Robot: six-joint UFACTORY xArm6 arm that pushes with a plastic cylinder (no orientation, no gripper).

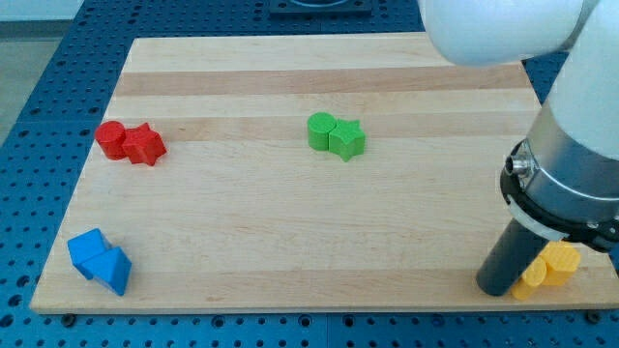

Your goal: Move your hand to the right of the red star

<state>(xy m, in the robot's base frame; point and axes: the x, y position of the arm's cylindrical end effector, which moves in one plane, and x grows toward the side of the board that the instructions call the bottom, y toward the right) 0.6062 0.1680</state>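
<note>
The red star (145,145) lies at the view's left on the wooden board (319,242), touching a red round block (111,139) on its left side. My tip (497,287) rests at the board's bottom right corner, far to the right of the red star and below it. The tip stands right beside two yellow blocks (549,268), on their left.
A green round block (320,130) and a green star (347,139) touch each other at the upper middle. Two blue blocks (100,260) sit together at the bottom left. The white arm (571,145) fills the view's right side.
</note>
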